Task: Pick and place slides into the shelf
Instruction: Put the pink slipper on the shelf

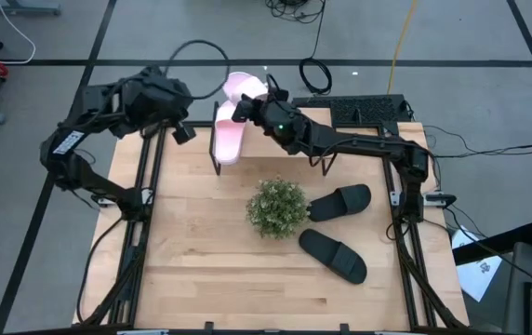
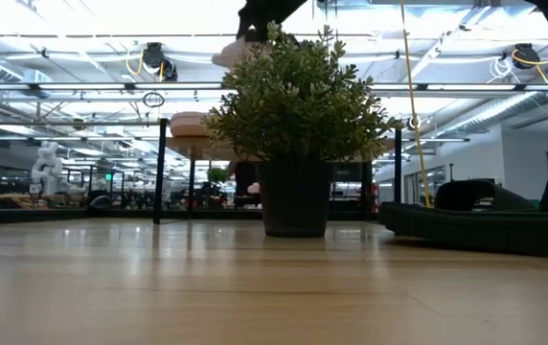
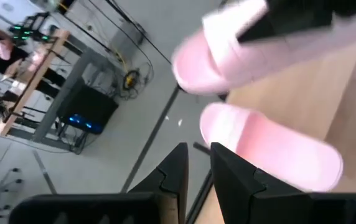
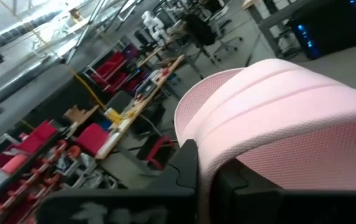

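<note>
Robotics lab, open hall, ceiling trusses (image 2: 82, 86), workbenches (image 4: 134, 102), white humanoid robot (image 2: 46, 163)

Counted on wooden tabletop (image 1: 201, 270):

- Pale pink open-toe slides: two. One (image 1: 230, 140) lay on shelf, other (image 1: 244, 87) was clamped in right arm's gripper (image 1: 244, 109).
- Matte black open-toe slides: two, one (image 1: 340, 202) beside plant, one (image 1: 333, 254) nearer front edge.
- Round bushy green plant in dark pot (image 1: 277, 207): one.
- Low rack of thin black metal legs with light board (image 1: 216, 140): one.
- Dark robot arms: two.
</note>
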You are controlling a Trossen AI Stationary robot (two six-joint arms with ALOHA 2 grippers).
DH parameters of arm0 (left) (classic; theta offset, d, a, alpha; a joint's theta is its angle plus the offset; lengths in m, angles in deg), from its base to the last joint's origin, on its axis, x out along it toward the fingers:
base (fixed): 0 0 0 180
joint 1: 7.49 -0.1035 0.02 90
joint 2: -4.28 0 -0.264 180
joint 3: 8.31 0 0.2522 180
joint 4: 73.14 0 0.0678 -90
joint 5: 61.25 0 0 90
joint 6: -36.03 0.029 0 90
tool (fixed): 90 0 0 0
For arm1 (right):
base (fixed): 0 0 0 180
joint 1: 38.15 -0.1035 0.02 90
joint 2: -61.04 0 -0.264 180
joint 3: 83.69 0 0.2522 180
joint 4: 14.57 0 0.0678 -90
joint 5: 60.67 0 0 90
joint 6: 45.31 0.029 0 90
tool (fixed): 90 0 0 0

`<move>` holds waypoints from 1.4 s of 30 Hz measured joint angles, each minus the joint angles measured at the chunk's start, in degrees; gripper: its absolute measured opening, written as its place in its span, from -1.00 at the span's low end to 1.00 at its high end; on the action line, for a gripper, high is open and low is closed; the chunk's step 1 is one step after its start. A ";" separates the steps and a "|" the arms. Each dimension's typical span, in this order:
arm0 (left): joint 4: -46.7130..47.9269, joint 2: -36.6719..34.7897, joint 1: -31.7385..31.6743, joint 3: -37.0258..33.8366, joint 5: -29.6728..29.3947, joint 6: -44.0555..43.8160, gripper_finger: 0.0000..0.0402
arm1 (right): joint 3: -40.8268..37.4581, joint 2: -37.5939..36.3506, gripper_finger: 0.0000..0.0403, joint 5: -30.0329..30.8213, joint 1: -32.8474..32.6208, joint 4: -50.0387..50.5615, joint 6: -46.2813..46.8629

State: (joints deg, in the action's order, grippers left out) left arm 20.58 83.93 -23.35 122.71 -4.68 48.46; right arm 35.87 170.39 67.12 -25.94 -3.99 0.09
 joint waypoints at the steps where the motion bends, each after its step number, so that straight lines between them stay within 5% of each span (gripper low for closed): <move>1: 0.00 0.01 -0.60 -0.86 0.90 0.82 -0.64 | 0.00 -0.06 -1.00 -0.77 -0.09 -0.18 -0.21; 10: -0.82 -0.05 -9.94 -7.04 9.61 -11.01 -0.64 | -0.02 0.02 -1.00 -2.17 -0.31 -0.01 -1.02; 21: -9.10 -0.34 -32.25 -7.06 47.81 -19.73 -0.64 | -0.02 0.02 -1.00 -5.06 -0.33 -1.36 -1.61; 26: -10.77 0.87 -36.19 -7.59 50.57 -26.18 -0.64 | -0.02 0.02 -0.99 -5.01 -0.33 -2.66 -3.51; 32: -12.82 1.87 -38.52 -10.94 61.42 -26.07 -0.64 | -0.02 0.02 -0.99 -5.02 -0.29 -2.61 -4.25; 42: -20.82 1.83 -40.30 -17.86 65.87 -26.54 -0.62 | -0.02 0.02 -0.99 -5.46 -0.22 -2.61 -5.71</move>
State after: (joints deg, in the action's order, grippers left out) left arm -0.24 85.76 -63.65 104.85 61.19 21.92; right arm 35.85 170.41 61.66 -26.16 -6.61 -5.62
